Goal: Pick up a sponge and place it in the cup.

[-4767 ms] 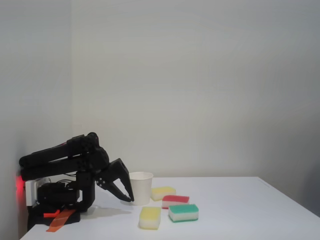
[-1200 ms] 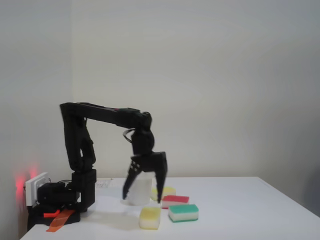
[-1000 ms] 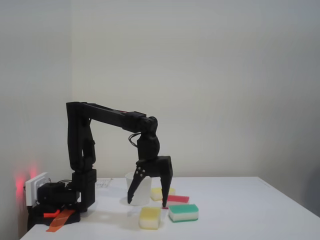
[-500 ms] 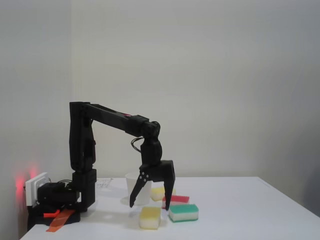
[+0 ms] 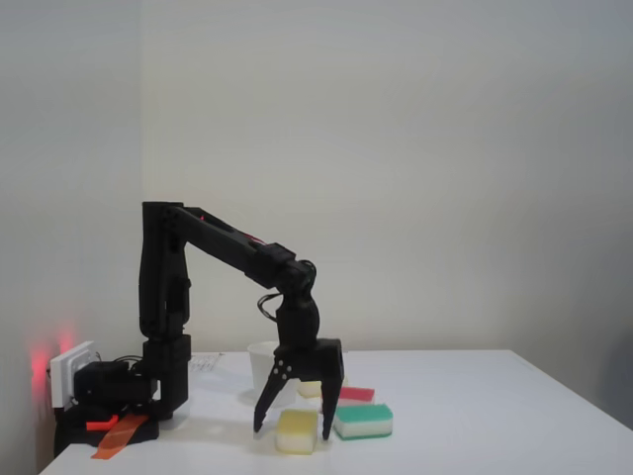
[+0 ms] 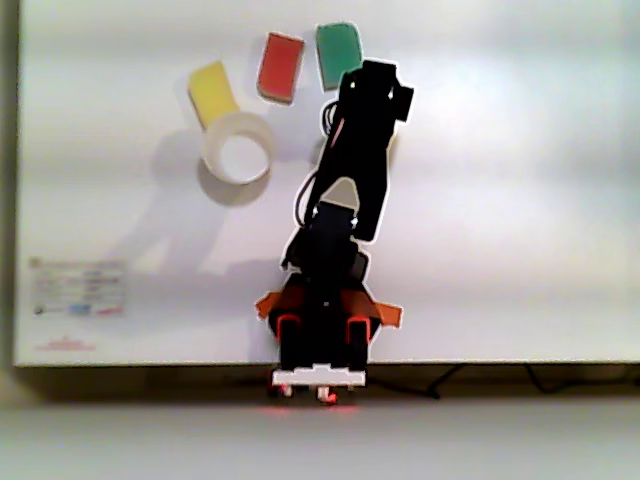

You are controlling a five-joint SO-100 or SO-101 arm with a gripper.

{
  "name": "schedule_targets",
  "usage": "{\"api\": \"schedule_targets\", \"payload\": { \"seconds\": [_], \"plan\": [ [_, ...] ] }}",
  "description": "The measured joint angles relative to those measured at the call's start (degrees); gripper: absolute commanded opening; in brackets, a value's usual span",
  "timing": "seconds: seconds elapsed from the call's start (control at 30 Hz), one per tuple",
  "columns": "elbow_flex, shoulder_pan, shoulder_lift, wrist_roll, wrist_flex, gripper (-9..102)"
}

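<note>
Descending over half a second, our claw (image 5: pixel 294 431) now straddles the sponge (image 5: pixel 297 430) near the surface's front edge, its jaws wide and nothing held; we judge closing comes next. The cup (image 5: pixel 263 362) stands behind.

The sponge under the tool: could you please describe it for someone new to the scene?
In the fixed view, follow the black arm to its open tool. The sponge lies between the fingertips, nearest the camera, yellow, unlike the green-topped sponge beside it.
</note>
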Motion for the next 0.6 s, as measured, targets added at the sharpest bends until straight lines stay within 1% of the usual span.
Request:
{"api": "schedule_targets", "payload": {
  "seconds": [0.13, 0.23, 0.3, 0.33, 0.4, 0.43, 0.6],
  "plan": [
    [1.0, 0.0, -0.8, 0.0, -1.8, 33],
    [1.1, 0.0, -1.5, 0.0, -3.4, 28],
    [1.6, 0.0, -2.0, 0.0, -3.9, 21],
    [1.6, 0.0, -2.0, -0.2, -3.8, 16],
    [1.6, 0.0, -1.9, -0.1, -3.8, 2],
    [1.5, 0.0, -1.9, -0.1, -3.8, 0],
    [1.7, 0.0, -2.0, 0.6, -3.2, 0]
  ]
}}
